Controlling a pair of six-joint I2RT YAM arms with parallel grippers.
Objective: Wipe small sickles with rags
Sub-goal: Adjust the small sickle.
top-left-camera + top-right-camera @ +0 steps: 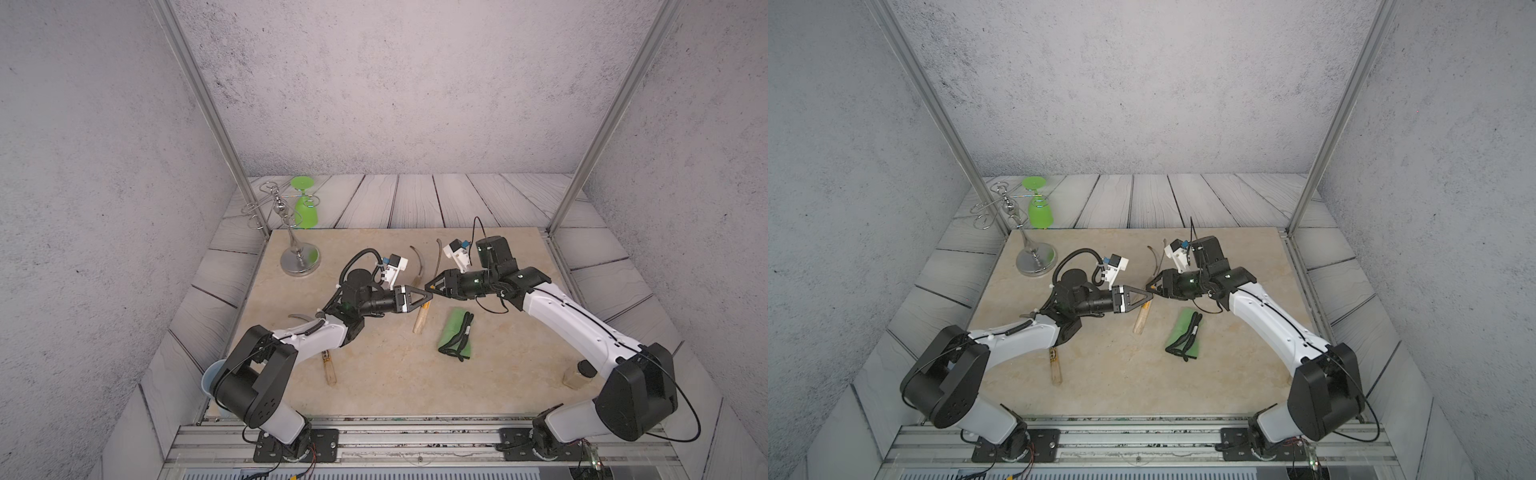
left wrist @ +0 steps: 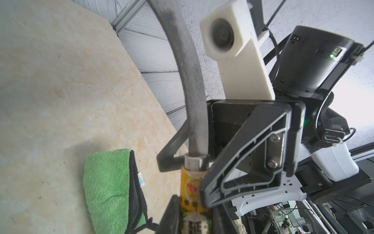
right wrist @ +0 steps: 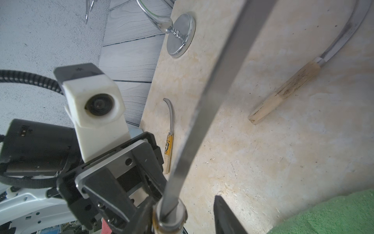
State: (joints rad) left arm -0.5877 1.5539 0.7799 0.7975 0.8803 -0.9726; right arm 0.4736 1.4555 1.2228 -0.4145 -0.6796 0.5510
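The left gripper point(image 1: 424, 293) is clenching the labelled sickle point(image 2: 194, 91) by its handle and holding it up just past the rag's point(image 1: 455, 332) far end. The right gripper point(image 2: 186, 178) is bracketing the same handle at the metal collar; clamped or not, I cannot tell. This is looking like a handover. Next, one gripper needs freeing to fetch the rag, which is lying unheld.
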